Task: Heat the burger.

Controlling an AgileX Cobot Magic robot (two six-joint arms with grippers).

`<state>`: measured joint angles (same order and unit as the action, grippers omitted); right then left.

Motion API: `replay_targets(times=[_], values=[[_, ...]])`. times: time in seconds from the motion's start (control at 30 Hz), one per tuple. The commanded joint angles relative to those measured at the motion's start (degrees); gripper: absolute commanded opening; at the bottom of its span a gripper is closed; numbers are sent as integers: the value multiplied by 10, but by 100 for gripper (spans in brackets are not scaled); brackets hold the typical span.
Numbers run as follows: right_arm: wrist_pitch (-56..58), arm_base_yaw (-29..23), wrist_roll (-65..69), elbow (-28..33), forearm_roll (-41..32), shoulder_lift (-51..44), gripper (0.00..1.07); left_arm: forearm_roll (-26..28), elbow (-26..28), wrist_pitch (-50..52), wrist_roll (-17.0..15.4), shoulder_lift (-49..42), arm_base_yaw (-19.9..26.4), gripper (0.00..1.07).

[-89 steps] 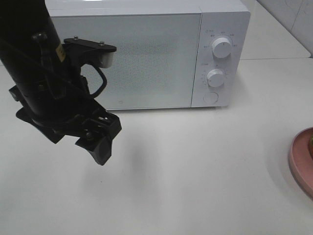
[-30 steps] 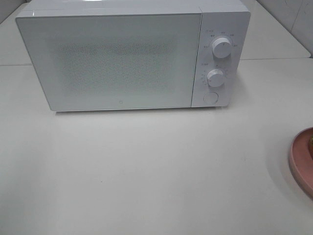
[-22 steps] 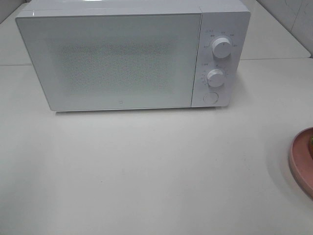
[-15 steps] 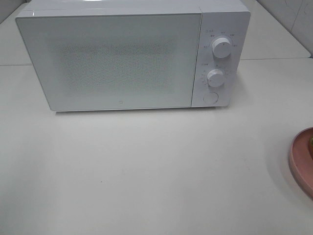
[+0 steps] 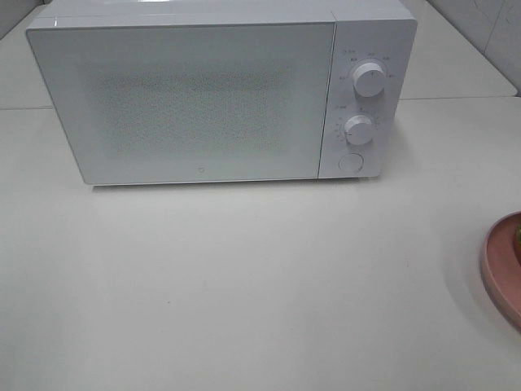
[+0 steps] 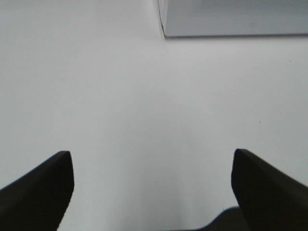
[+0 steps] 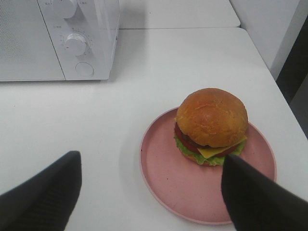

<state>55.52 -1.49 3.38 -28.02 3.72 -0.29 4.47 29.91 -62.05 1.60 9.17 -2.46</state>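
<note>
On the round pink plate [image 7: 207,192] right of the shut white microwave [image 5: 220,98] sits the golden-bunned burger [image 7: 211,126]. My right gripper [image 7: 151,192] and left gripper [image 6: 151,185] gape wide, empty. Squeezing hard could shear its stacked layers.
</note>
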Motion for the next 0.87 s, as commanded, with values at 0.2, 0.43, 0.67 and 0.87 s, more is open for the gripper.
replay_targets(times=[0.2, 0.43, 0.67, 0.87], values=[[-3, 2, -4, 0, 0, -16, 76, 5, -3, 8, -2, -108, 64, 82], [-3, 2, -4, 0, 0, -16, 76, 9, -3, 9, -2, -108, 64, 82], [-3, 2, -4, 0, 0, -16, 76, 9, -3, 9, -2, -108, 64, 82], [-3, 2, -4, 0, 0, -16, 76, 9, -3, 9, -2, -104, 64, 82]])
